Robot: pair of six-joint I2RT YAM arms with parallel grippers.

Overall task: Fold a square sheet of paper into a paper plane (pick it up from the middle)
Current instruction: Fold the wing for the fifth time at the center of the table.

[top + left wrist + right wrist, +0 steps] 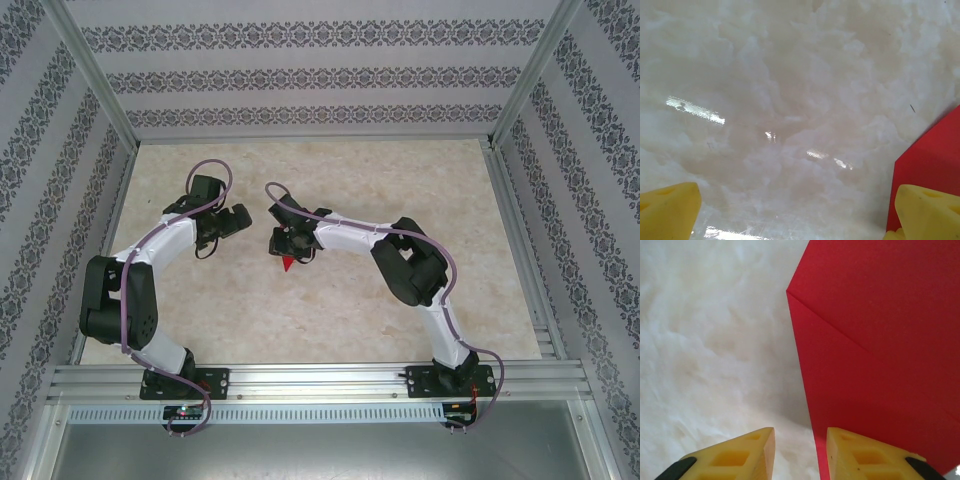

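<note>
Red paper [880, 340]: We see it about mid-tabletop, well away from all four edges. From above only a small red point shows, just below the right gripper [283, 242].
Fold state: One straight crease [840, 327] runs slantwise from a corner of the paper, so we judge the plane begun but far from done.
Handling: We take it for very light, thin and limp. It should slide easily on the glossy tabletop [330, 310], crease at any hard nip and tear if the two arms pull against each other.
Where to hold: We would nip near a free edge or corner, or press flat along the crease, with a light touch.
Left gripper [799, 212]: Spread wide and empty over bare tabletop, with the paper's edge just beside its right-hand fingertip.
Right gripper: Half closed, with a narrow gap between its fingertips [865, 455]. The paper's edge runs into that gap, and we cannot tell whether it is pinched.
Room: The two grippers are near each other at mid-tabletop. Open surface lies toward the far edge and both sides, and the arms' own elbows crowd the near edge.
</note>
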